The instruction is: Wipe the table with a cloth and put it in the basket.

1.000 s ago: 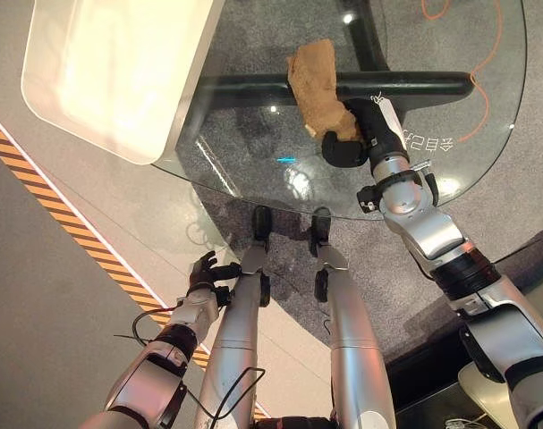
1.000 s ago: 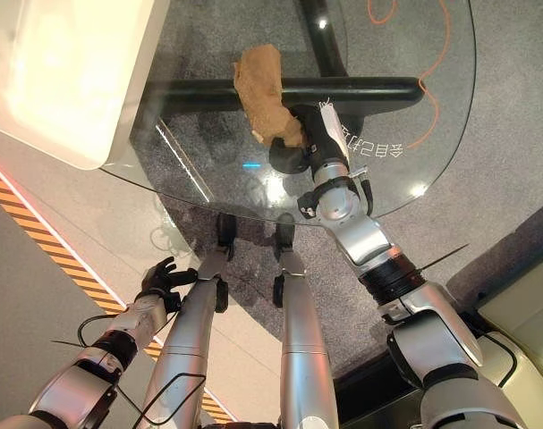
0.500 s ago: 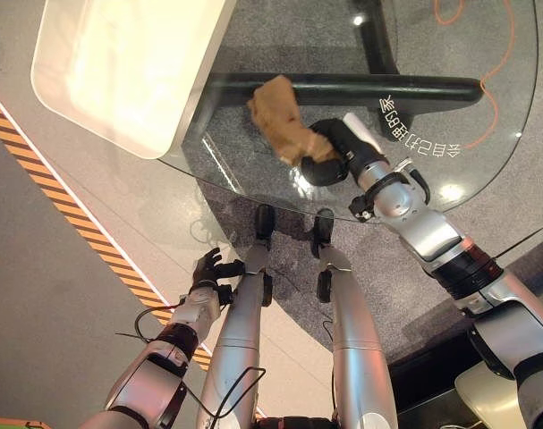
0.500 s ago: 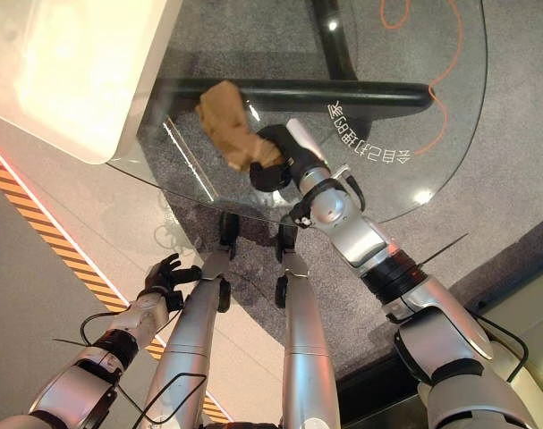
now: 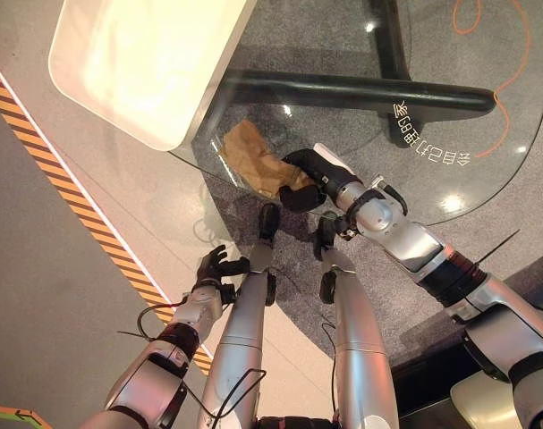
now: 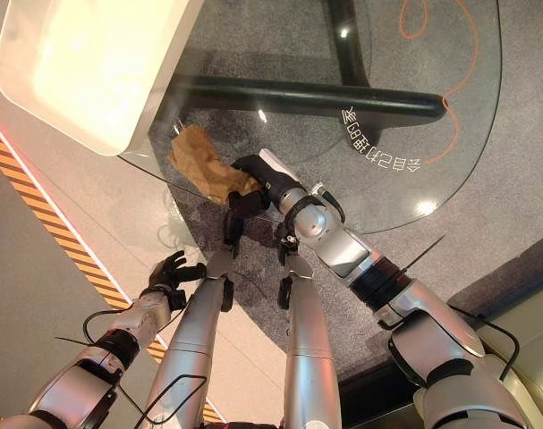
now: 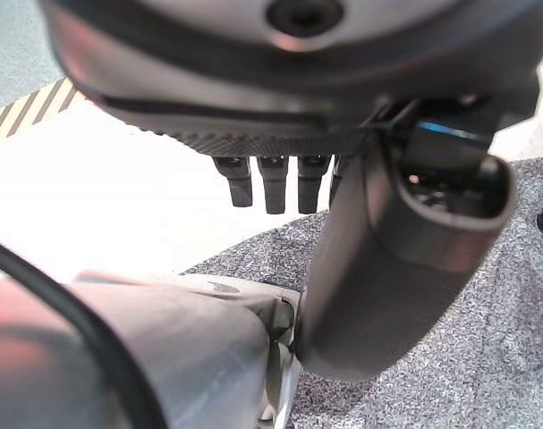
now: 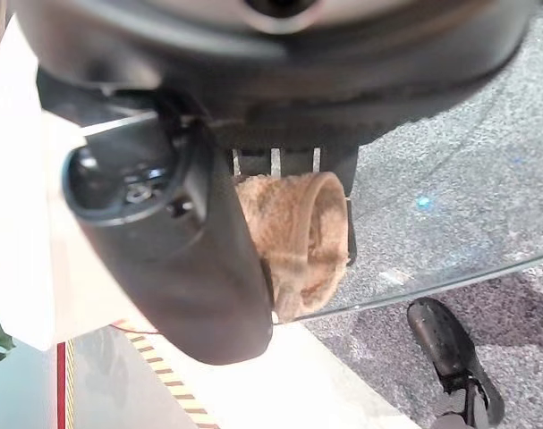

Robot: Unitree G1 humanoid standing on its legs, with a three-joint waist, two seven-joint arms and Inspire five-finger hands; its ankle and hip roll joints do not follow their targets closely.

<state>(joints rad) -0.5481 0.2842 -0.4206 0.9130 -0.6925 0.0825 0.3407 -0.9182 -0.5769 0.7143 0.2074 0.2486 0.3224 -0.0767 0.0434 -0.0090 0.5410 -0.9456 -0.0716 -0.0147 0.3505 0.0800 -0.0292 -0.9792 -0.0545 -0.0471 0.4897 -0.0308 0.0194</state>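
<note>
Cloth: the brown cloth (image 5: 256,166) lies on the glass table (image 5: 450,107), near the table's front edge and just beside the white basket (image 5: 146,67). One end is bunched inside the right hand; the rest spreads flat on the glass toward the basket.

Right hand: the right hand (image 5: 309,176) is held just above the glass at the near edge. Its fingers are curled around the bunched end of the cloth, and the right wrist view shows the cloth (image 8: 293,237) rolled up between the fingers and the thumb.

Left hand: the left hand (image 5: 214,265) hangs low beside the robot, well apart from the table, above the floor (image 5: 47,295). Its fingers are spread open and nothing is in them.

Basket: it stands at the left part of the table, its corner close to the cloth.

Floor: a striped orange and black line (image 5: 83,206) runs across it under the basket side.
</note>
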